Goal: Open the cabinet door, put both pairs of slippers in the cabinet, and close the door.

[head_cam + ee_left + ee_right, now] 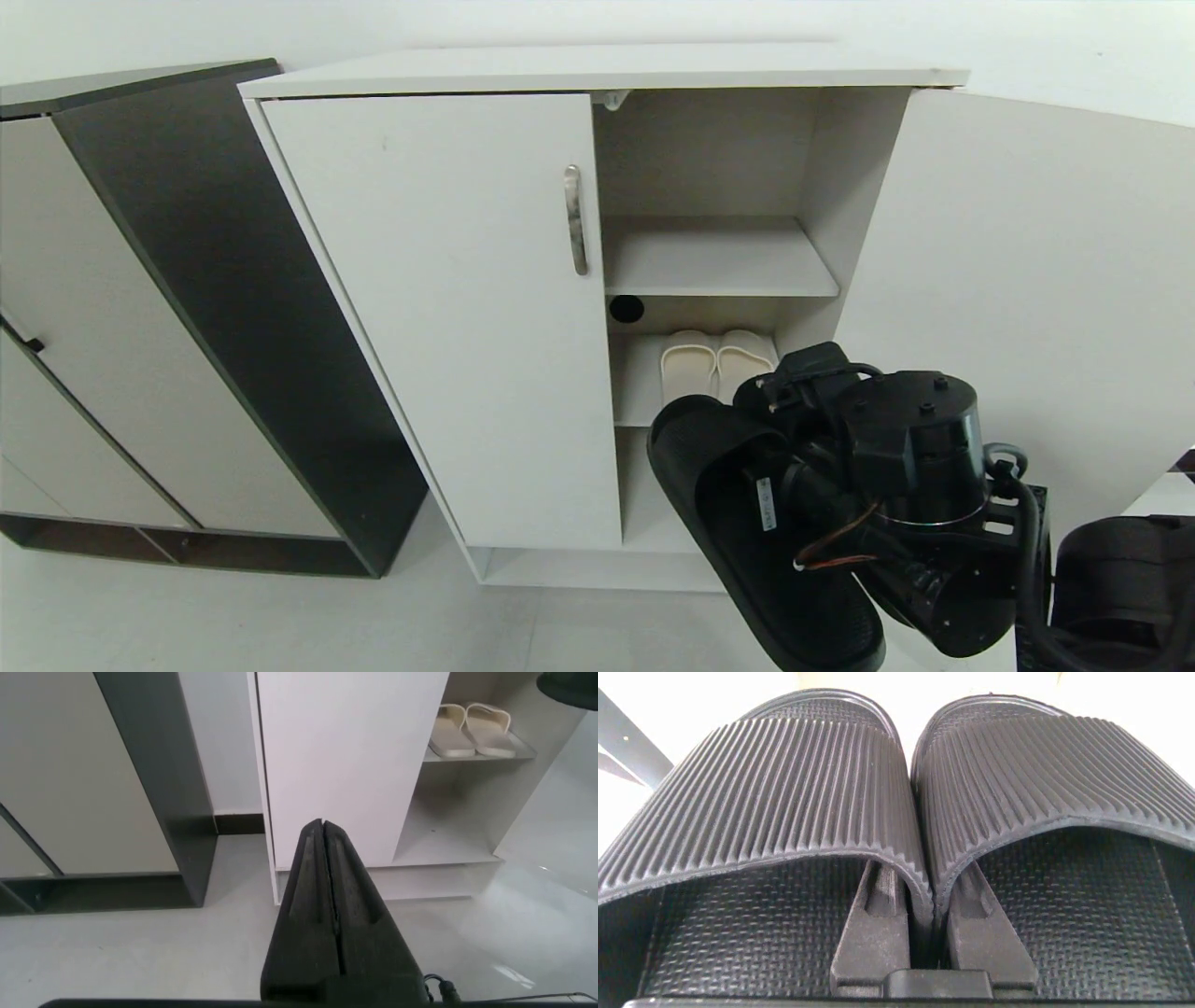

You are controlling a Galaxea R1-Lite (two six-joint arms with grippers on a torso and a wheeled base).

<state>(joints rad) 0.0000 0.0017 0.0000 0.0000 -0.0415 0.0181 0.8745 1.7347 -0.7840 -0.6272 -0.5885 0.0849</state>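
Note:
The white cabinet (597, 70) stands with its right door (1027, 280) swung open and its left door (448, 308) shut. A cream pair of slippers (717, 362) lies side by side on the middle shelf, and that cream pair (476, 728) is also in the left wrist view. In front of the lower opening hangs the black pair of slippers (747, 532), with my right gripper (794, 481) shut on it. My right gripper (924, 919) has one finger under each ribbed strap (794, 793), pinching the two inner strap edges together. My left gripper (322, 831) is shut and empty, well above the floor, out of the head view.
A dark grey and white cabinet (187, 280) stands close to the left of the white one. The shut door carries a metal handle (576, 219). The upper shelf (719, 261) and bottom shelf (448, 845) are bare. Grey floor (280, 616) lies in front.

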